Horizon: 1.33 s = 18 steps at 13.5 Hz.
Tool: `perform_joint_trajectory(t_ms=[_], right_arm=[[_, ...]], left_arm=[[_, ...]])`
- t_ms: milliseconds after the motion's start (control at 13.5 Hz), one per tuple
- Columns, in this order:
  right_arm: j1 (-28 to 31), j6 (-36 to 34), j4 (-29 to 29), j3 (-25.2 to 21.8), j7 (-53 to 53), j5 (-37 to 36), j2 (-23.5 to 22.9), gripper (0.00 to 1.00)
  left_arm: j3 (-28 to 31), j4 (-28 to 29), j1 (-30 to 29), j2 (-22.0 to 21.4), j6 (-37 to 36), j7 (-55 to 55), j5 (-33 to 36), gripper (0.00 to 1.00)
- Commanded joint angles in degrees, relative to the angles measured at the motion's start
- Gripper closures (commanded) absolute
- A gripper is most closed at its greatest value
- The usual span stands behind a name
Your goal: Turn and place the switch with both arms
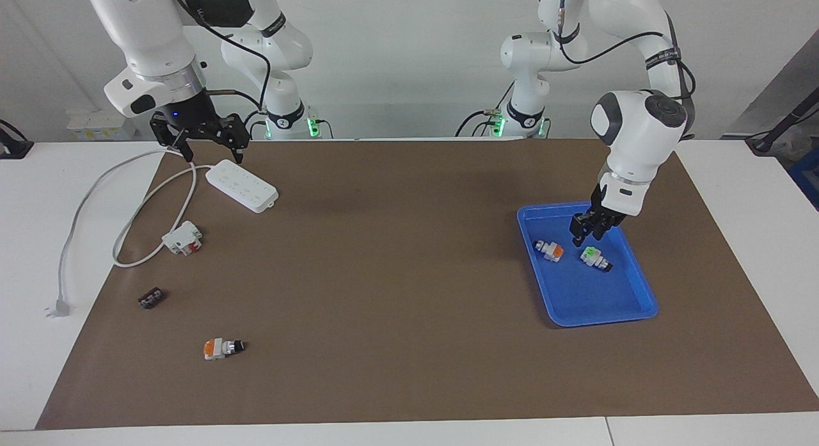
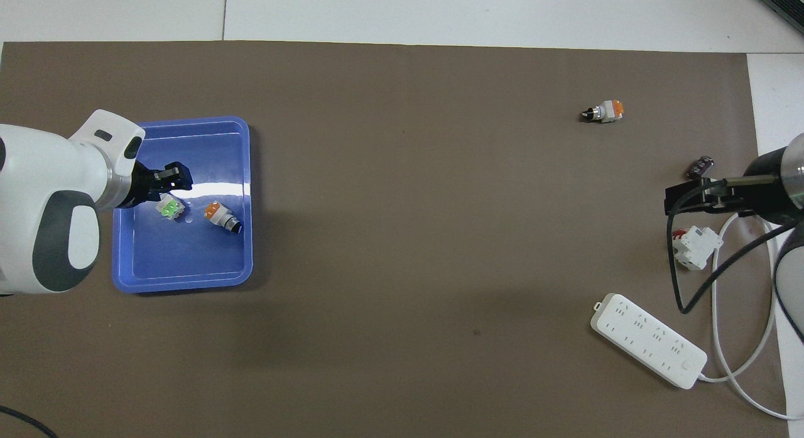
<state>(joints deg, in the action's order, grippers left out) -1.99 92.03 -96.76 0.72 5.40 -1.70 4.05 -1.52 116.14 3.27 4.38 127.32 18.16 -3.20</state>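
Note:
A blue tray (image 1: 640, 286) (image 2: 182, 284) sits toward the left arm's end of the table. Two switches lie in it, apart from each other: one shows a green block (image 1: 594, 256) (image 2: 168, 207), the other an orange block (image 1: 549, 249) (image 2: 220, 214) and lies toward the right arm's end. My left gripper (image 1: 587, 232) (image 2: 174, 176) hangs open just over the tray, above the green-faced switch, with nothing between its fingers. A third switch (image 1: 222, 348) (image 2: 604, 111) lies on the brown mat, far from the robots. My right gripper (image 1: 210, 153) (image 2: 684, 198) waits open high over the mat.
A white power strip (image 1: 242, 185) (image 2: 647, 337) with its looping cable lies near the right arm's base. A white-and-red block (image 1: 182, 237) (image 2: 694, 246) and a small black terminal strip (image 1: 151, 298) (image 2: 700, 166) lie farther out on the mat.

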Motion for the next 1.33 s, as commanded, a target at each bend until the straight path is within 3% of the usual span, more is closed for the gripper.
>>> perform_joint_trajectory(t_ms=[0, 518, 887, 961, 1035, 1109, 1257], right_arm=[[0.15, -0.54, -0.19, 0.16, 0.40, -0.41, 0.26, 0.00], [0.06, -0.54, -0.19, 0.16, 0.40, -0.41, 0.26, 0.00], [0.15, -0.36, -0.19, 0.25, 0.40, -0.41, 0.26, 0.00], [0.06, -0.45, -0.19, 0.16, 0.40, -0.41, 0.26, 0.00], [0.06, -0.45, -0.19, 0.16, 0.40, -0.41, 0.34, 0.00], [0.06, -0.45, -0.19, 0.16, 0.40, -0.41, 0.26, 0.00], [0.15, -0.45, -0.19, 0.25, 0.40, -0.41, 0.26, 0.00]], left_arm=[[-0.41, -8.18, 0.07, 2.82, -9.16, -0.05, 1.70, 0.40], [-1.11, -24.01, 2.62, 1.52, -34.21, -0.66, 3.99, 0.40], [-0.94, -25.61, 2.36, -5.51, -42.41, -10.48, 4.95, 0.37], [-0.94, -25.70, 2.01, -6.91, -42.59, -15.38, 5.92, 0.31], [-0.68, -25.61, 1.83, -8.15, -41.81, -20.22, 6.01, 0.06], [-0.59, -25.44, 1.74, -8.85, -41.54, -23.14, 6.02, 0.00], [-0.41, -25.00, 1.57, -8.86, -39.45, -22.38, 5.93, 0.00]])
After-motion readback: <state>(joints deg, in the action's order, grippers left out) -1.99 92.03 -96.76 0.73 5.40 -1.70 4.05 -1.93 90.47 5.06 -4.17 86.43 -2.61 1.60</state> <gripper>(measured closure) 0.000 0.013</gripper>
